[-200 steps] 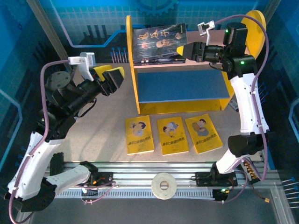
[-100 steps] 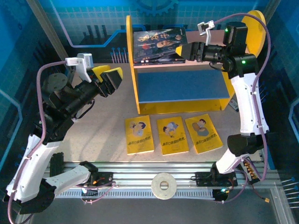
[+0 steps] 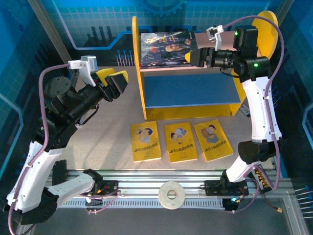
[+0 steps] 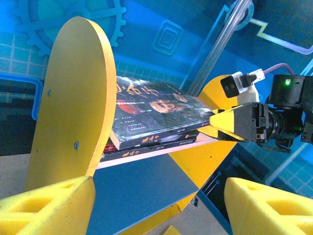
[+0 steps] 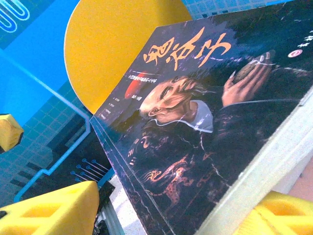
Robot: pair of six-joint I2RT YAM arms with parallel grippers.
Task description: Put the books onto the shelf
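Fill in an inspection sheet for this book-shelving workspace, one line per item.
Surface: grey speckled table.
Job's things: dark books stacked on the shelf, on its pink upper board; three yellow books lying flat in a row in front of the shelf.
Clutter: white ring on the front rail.
Grippers: left pincer open, in the air left of the shelf; right pincer open at the top dark book's edge.
Cables: purple cables loop along both arms.
Surroundings: blue printed backdrop.

1. Left arm, frame's left: white shell links, black joints, mauve cable.
2. Right arm, frame's right: same build, green lamps lit.
3. Yellow foam wedge fingers.
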